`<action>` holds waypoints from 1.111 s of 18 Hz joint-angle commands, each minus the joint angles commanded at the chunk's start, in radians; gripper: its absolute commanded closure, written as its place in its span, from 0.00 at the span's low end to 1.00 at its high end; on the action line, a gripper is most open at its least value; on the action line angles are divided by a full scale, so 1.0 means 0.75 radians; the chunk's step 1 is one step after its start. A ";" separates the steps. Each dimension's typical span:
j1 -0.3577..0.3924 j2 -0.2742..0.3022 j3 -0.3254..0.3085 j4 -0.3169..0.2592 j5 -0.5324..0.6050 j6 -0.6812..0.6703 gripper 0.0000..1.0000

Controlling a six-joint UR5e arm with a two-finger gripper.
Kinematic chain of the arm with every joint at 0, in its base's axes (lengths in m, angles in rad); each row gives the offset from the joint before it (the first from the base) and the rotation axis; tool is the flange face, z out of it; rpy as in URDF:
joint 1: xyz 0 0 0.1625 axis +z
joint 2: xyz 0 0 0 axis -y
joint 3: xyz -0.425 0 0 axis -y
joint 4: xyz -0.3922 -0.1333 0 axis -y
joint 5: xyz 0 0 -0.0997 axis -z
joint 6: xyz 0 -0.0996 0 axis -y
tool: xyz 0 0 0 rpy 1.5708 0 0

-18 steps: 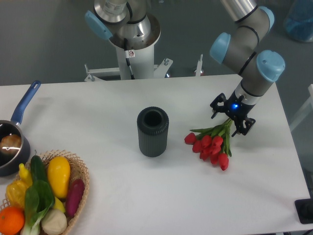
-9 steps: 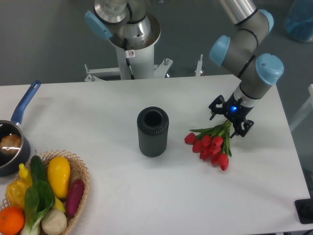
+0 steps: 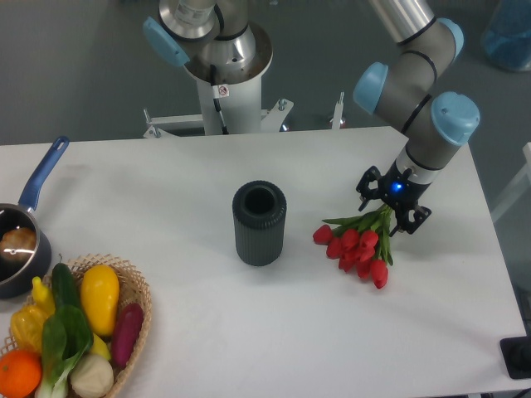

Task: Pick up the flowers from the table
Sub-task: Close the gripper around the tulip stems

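Tulips, red and bunched, make up the flowers (image 3: 358, 247), which lie on the table (image 3: 274, 332) right of the frame's centre, heads fanned toward the lower left and green stems running up to the right. At the stem end sits the gripper (image 3: 392, 206), low over the tabletop with its dark fingers (image 3: 412, 218) on either side of the stalks; the stems pass between them, but whether the fingers are pinching the stalks or merely straddling them cannot be told from this view. A small blue light glows on the gripper body. From there the arm (image 3: 419, 99), grey with pale blue joint caps, rises toward the upper right of the frame. Left of the blooms, near but apart, a dark ribbed cylinder (image 3: 259, 223) stands upright with its open mouth facing up. At the lower left corner a wicker basket (image 3: 138, 300) holds colourful vegetables (image 3: 76, 333), among them yellow, green, purple and orange pieces. Just above it, at the left edge, is a dark saucepan (image 3: 20, 251) with a blue handle pointing up and right. Behind the table, at top centre, stands a white robot pedestal (image 3: 224, 91).
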State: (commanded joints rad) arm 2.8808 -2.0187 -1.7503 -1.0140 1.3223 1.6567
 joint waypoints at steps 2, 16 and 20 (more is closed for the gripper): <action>0.000 0.000 0.002 0.000 0.002 0.000 0.37; 0.006 0.006 0.006 -0.002 0.002 -0.010 0.65; 0.006 0.006 0.006 -0.002 0.002 -0.010 0.65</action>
State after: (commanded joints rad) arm 2.8854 -2.0141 -1.7457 -1.0155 1.3238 1.6490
